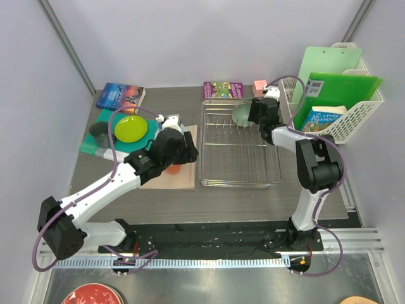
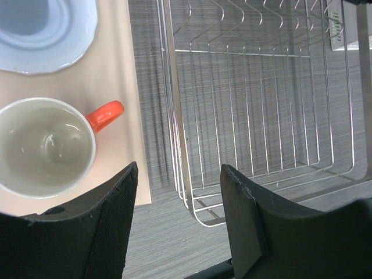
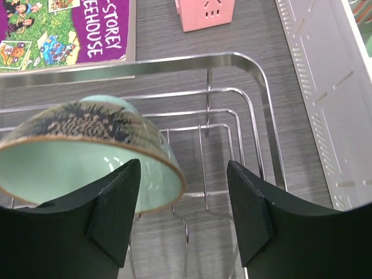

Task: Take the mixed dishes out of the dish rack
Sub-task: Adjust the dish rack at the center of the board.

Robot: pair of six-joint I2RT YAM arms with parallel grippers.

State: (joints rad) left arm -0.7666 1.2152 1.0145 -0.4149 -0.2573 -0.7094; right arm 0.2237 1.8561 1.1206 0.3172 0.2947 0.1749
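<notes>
The silver wire dish rack [image 1: 241,184] stands mid-table. The sage-green bowl [image 1: 242,114] leans on its side at the rack's back. In the right wrist view the bowl [image 3: 87,157] is at the left and the rack's back rim [image 3: 232,58] is above. My right gripper [image 1: 257,114] [image 3: 183,215] is open, with the bowl's right rim between its fingers, not gripped. The orange mug [image 2: 43,145] [image 1: 172,169] and the white plate [image 2: 49,35] sit on a tan mat. The lime-green plate [image 1: 131,128] lies at the left. My left gripper [image 1: 186,150] [image 2: 177,215] is open and empty over the mat's right edge. I do not see the light blue cup.
A white slotted basket [image 1: 342,101] with green folders stands right of the rack. A purple book [image 1: 223,89] [image 3: 64,26] and a pink block [image 1: 259,87] [image 3: 204,13] lie behind it. A blue book [image 1: 120,96] and a dark cup [image 1: 98,131] are at the left.
</notes>
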